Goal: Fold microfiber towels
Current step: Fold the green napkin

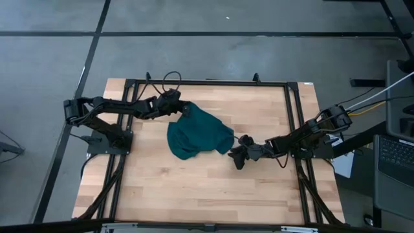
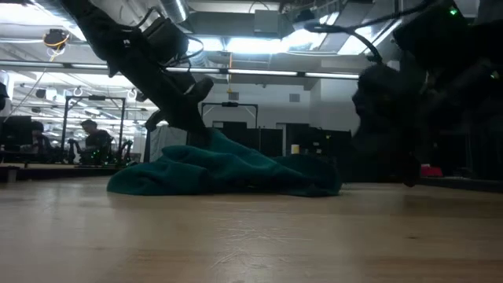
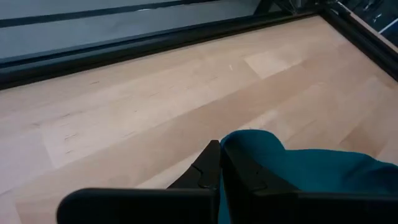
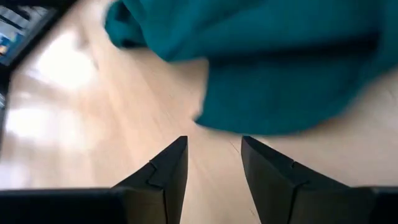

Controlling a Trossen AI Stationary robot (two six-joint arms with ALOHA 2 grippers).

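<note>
The dark teal-green towel (image 1: 197,134) lies bunched in the middle of the wooden table, and its far-left part is raised. My left gripper (image 1: 185,109) is shut on that raised part. My right gripper (image 1: 237,151) is open and empty, just off the towel's right edge, with bare table between its fingers in the right wrist view (image 4: 214,155). The towel also shows in the low view (image 2: 228,169) as a low heap. No white tag shows. My left gripper pinches a rounded fold of the towel (image 3: 252,142) at its far-left part between its two fingers (image 3: 208,168). The fingers come slanting down from the table's left. The pinched part stands lifted in the low view (image 2: 208,140); the rest lies slack on the table.
A black metal frame (image 1: 207,83) runs around the table top. Bare wood lies toward the near edge (image 1: 207,194). A laptop (image 1: 396,152) stands off the table's right side. People sit at desks in the room behind (image 2: 94,141).
</note>
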